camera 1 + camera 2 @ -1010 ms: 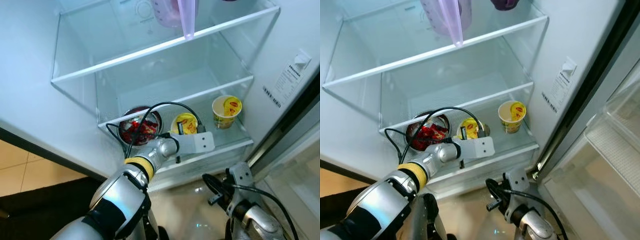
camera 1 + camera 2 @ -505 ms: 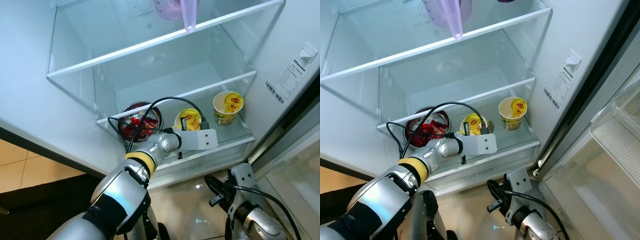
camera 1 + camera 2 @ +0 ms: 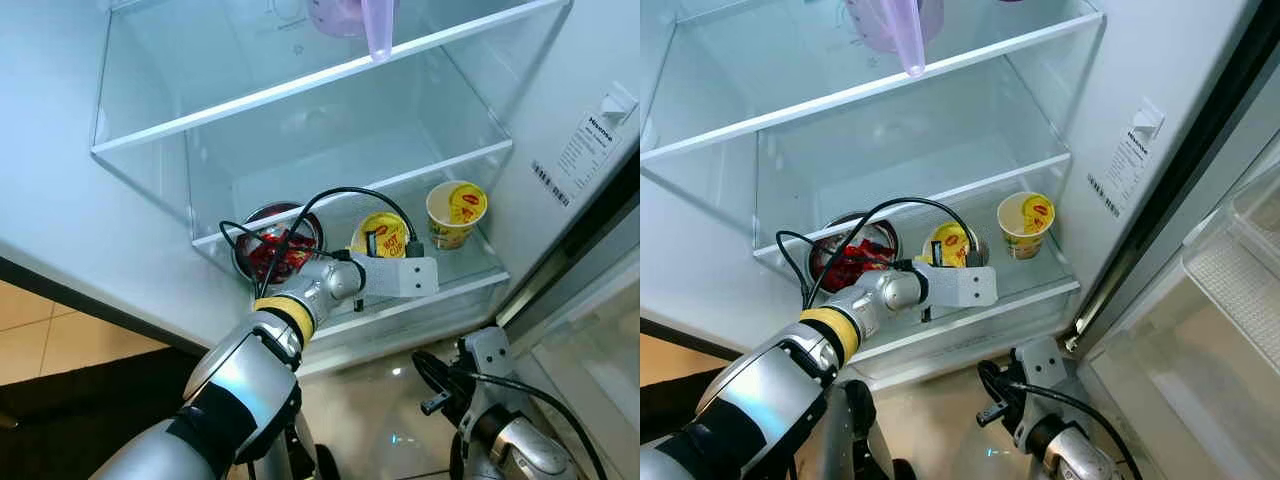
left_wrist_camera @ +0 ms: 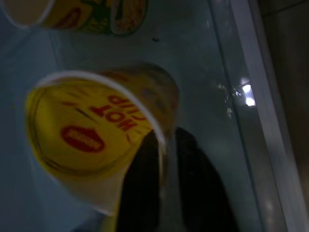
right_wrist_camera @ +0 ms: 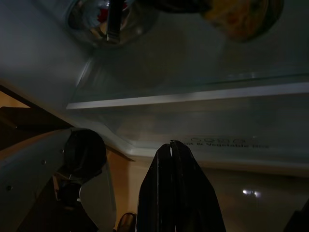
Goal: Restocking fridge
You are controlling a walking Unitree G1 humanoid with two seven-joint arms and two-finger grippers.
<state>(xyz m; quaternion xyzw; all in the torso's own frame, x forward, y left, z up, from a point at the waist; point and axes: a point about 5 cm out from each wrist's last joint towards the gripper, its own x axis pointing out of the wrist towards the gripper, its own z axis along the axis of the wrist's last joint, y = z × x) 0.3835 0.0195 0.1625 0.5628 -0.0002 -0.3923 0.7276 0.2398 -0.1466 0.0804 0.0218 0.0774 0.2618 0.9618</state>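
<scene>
Left claw (image 4: 161,145): pinched rim of tilted yellow noodle cup (image 3: 380,236), frame centre, lower fridge shelf (image 3: 470,282). Right claw (image 5: 173,150): pressed together, idle.

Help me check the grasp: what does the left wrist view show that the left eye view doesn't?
Left wrist view adds: the left claw pinching the noodle cup by its rim, and the HOT CUP lid print. Left eye view adds: the steel bowl of red packets, the purple jug on the upper shelf, the right claw hanging low. Shared: that noodle cup, the second cup beside it, the glass shelf.
</scene>
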